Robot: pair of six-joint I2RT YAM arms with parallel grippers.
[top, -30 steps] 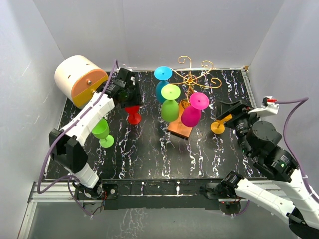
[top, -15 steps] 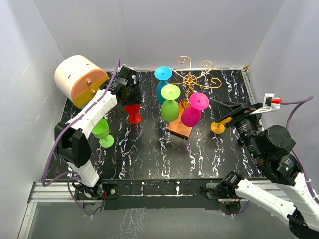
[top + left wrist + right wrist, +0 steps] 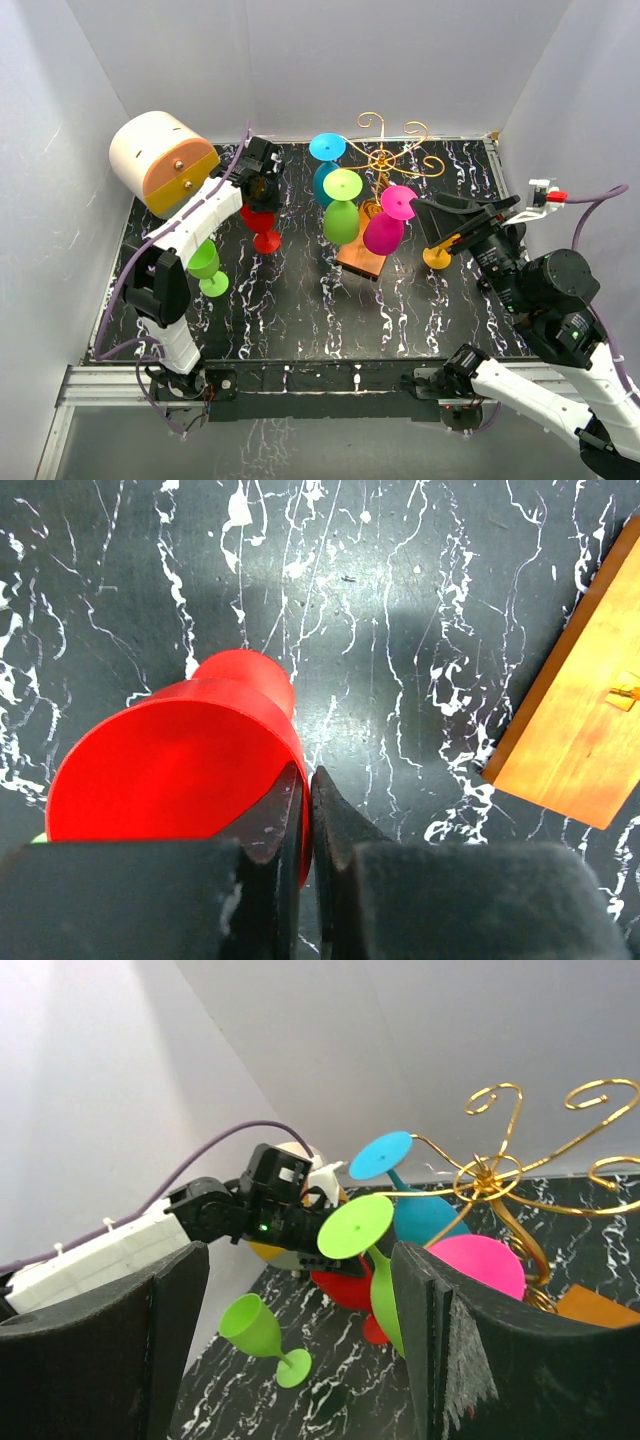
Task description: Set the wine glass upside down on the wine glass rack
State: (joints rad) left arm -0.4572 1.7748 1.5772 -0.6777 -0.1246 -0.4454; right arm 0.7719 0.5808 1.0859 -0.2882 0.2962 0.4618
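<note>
A red wine glass [image 3: 262, 226] stands foot down on the black marbled table, left of the rack. My left gripper [image 3: 262, 190] is above it, shut on its rim. In the left wrist view the two fingers [image 3: 345, 830] pinch the rim's wall of the red wine glass [image 3: 170, 765]. The wine glass rack [image 3: 386, 156] is gold wire on an orange-brown base [image 3: 360, 256]. Blue [image 3: 326, 166], green [image 3: 341, 212] and pink [image 3: 388, 224] glasses hang on it upside down. My right gripper [image 3: 440, 225] is open and empty, right of the rack.
A green glass [image 3: 208, 266] stands upright by the left arm. An orange glass [image 3: 437, 256] sits under my right gripper, its bowl hidden. A cream-and-orange cylinder [image 3: 160, 162] fills the back left corner. White walls close in the table on three sides.
My left gripper has closed onto the red glass's rim and shifted slightly right. The right wrist has pulled back a little and turned toward the rack, still open.
</note>
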